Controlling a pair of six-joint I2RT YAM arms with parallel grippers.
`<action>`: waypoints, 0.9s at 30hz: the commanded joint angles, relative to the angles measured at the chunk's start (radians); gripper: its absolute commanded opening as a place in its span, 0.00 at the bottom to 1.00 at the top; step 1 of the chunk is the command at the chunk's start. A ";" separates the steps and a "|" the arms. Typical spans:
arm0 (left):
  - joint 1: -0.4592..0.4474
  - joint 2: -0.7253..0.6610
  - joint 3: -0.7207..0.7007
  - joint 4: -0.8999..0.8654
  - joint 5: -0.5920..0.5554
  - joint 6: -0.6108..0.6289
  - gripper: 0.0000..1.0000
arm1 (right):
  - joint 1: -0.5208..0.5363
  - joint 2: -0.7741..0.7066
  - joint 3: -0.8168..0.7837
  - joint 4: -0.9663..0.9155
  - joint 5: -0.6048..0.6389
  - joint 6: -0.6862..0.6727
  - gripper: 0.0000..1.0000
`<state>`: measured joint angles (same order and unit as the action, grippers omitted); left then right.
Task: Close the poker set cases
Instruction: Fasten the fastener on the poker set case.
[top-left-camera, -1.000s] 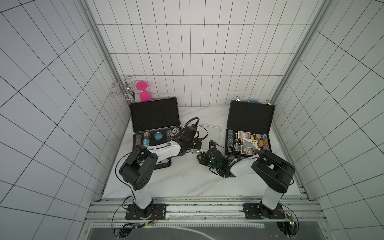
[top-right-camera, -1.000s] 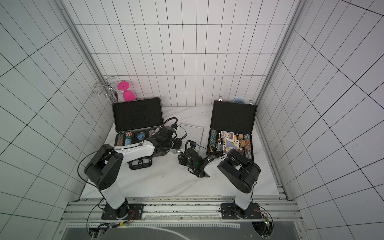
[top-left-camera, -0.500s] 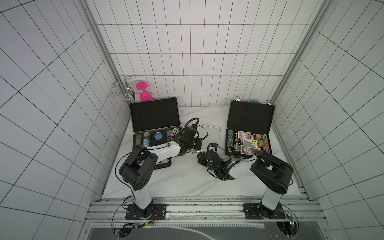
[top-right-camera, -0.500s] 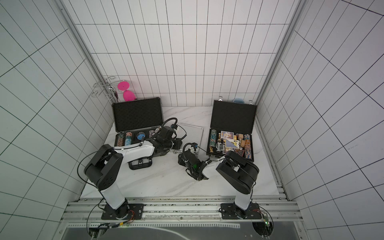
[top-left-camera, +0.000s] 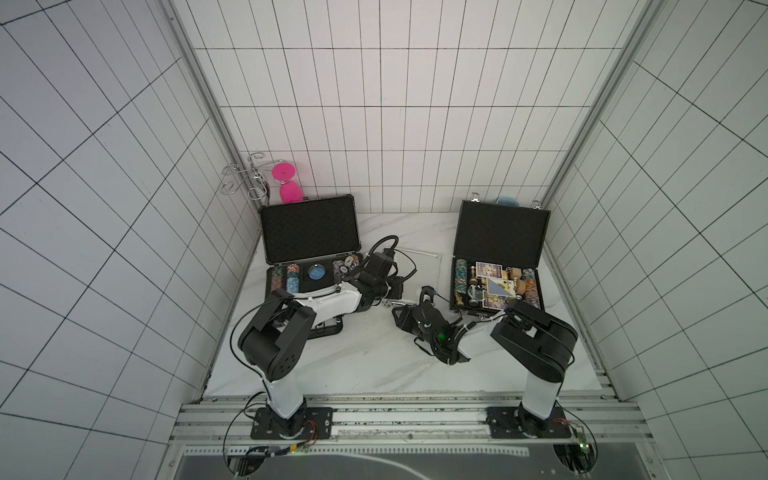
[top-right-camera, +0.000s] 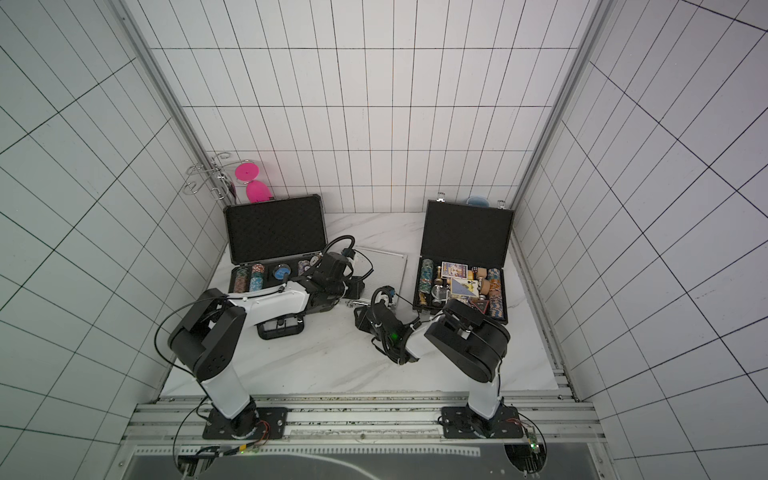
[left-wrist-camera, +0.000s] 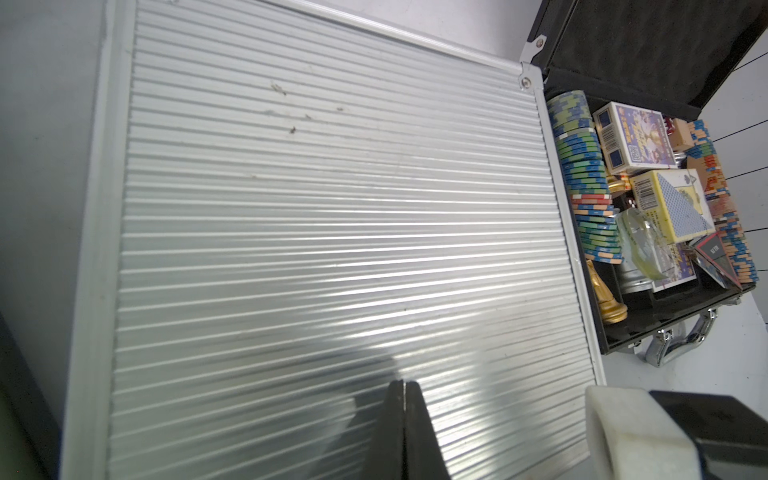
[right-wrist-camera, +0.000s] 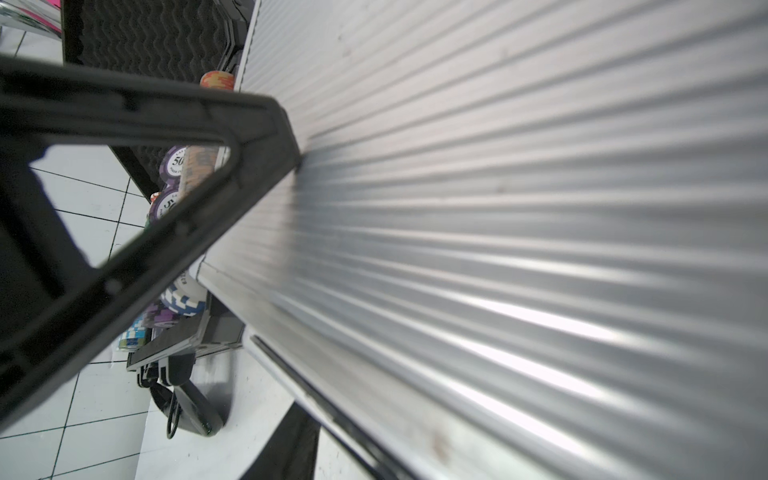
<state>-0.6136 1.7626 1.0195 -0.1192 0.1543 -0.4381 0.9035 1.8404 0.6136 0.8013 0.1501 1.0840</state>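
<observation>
Still, at the left of the table (top-left-camera: 374, 361) the wide dark grey case (top-left-camera: 309, 235) stands open. Our left pincer (left-wrist-camera: 402, 388), clenched empty, stays on the silver case (top-left-camera: 419, 270), lid down, mid-table. The right pincer (top-left-camera: 403, 320) has barely shifted; we cannot tell its grip. The black case (top-left-camera: 498, 235) at the right stays open, so two remain.

Silver case (top-right-camera: 385, 272): lid down, frame centre, between the two open cases.
Dark grey case (top-right-camera: 274, 230): left of centre, lid raised, chips (top-right-camera: 249, 279) inside.
Black case (top-right-camera: 465, 232): right of centre, lid raised, card boxes (top-right-camera: 457, 277) inside.
</observation>
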 joint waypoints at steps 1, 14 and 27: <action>-0.010 0.090 -0.076 -0.325 0.008 -0.004 0.00 | -0.024 -0.032 -0.072 0.042 0.034 0.022 0.42; -0.006 0.094 -0.062 -0.331 0.007 0.001 0.00 | -0.061 -0.069 -0.069 0.037 0.001 0.008 0.42; -0.004 0.100 -0.081 -0.328 0.008 0.001 0.00 | -0.043 -0.018 0.043 -0.185 0.074 -0.026 0.43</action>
<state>-0.6132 1.7695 1.0302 -0.1299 0.1585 -0.4374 0.8780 1.7790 0.6094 0.7128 0.1234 1.0603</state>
